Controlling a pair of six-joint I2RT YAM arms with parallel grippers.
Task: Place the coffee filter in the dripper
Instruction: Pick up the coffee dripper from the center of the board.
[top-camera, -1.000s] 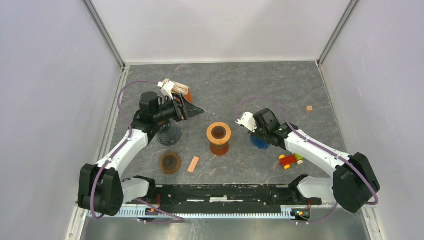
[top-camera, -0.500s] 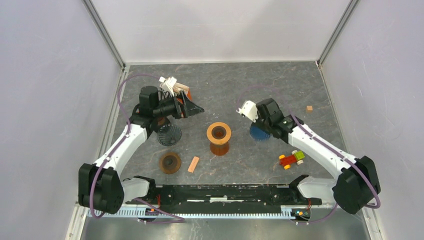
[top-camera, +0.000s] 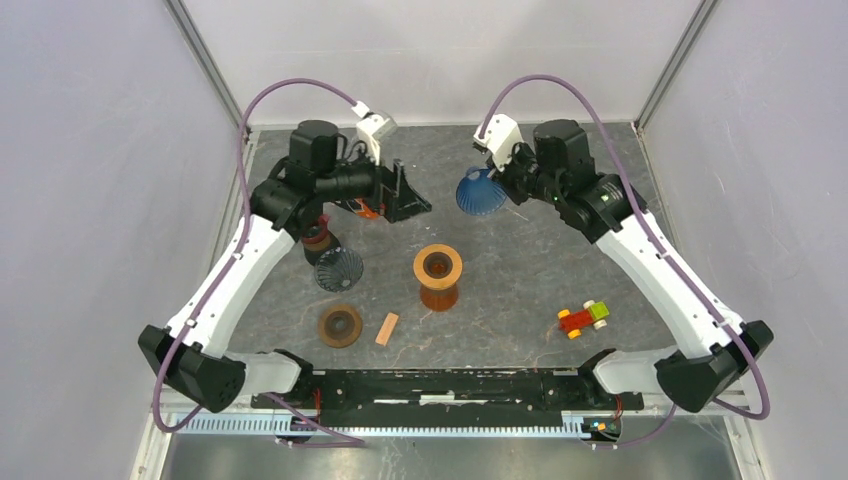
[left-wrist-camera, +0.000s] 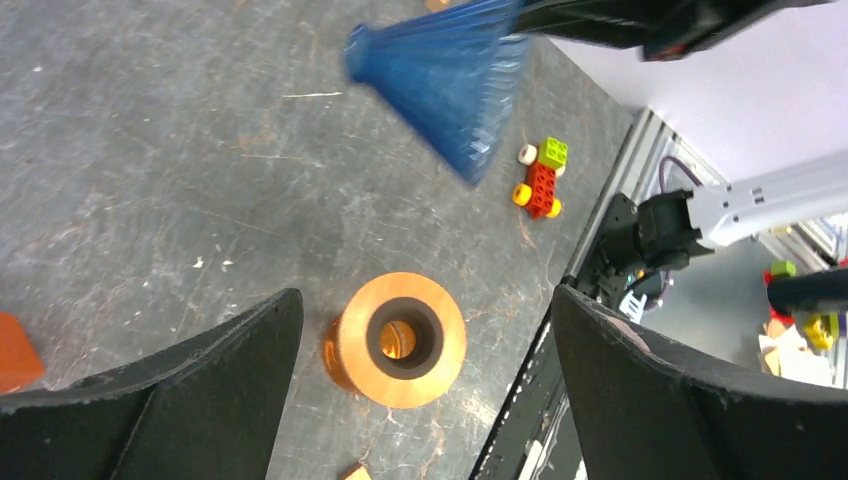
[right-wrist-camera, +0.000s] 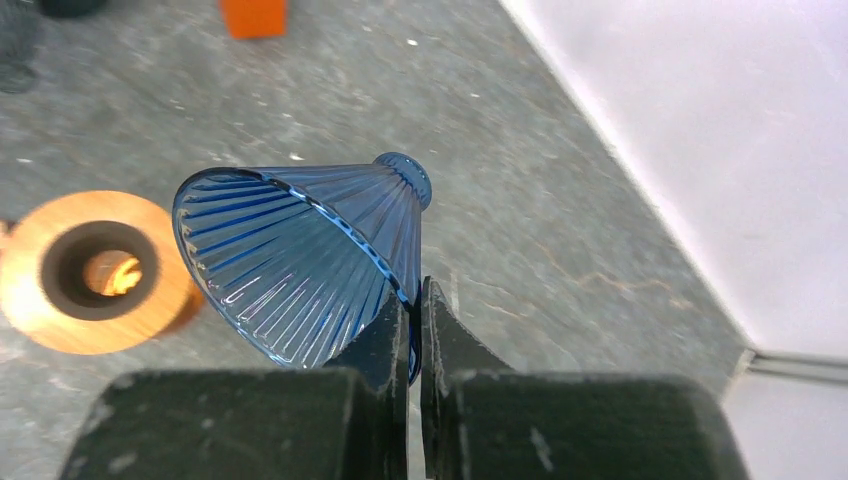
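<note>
Blue ribbed filter cone (right-wrist-camera: 300, 265), light, probably stiff; right gripper (right-wrist-camera: 415, 300) clamps its rim, beyond the orange dripper (top-camera: 438, 266). Left gripper (left-wrist-camera: 425, 292) spread, empty.

the blue ribbed cone (left-wrist-camera: 450, 70) is smeared by motion in the left wrist view and cut by the top edge. seen from above, an orange block (top-camera: 369, 210) sits half hidden behind the left end effector (top-camera: 410, 198); a brownish round thing (top-camera: 318, 236) is mostly in view beside that arm.
</note>
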